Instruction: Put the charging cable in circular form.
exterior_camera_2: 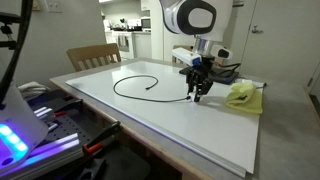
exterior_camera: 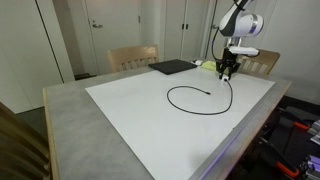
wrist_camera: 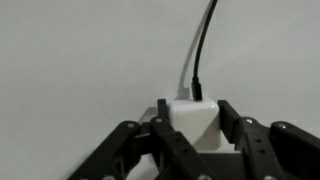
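Observation:
The charging cable is a thin black cord lying in an open loop on the white table sheet; it shows in both exterior views. Its free end with a small plug points into the loop. The other end runs into a white charger block. My gripper is shut on that white block, with the black cord leading away from it. In the exterior views the gripper stands low over the sheet at the loop's end.
A flat black pad lies at the sheet's far edge. A yellow-green object lies beside the gripper. Wooden chairs stand behind the table. The table edge frames the sheet.

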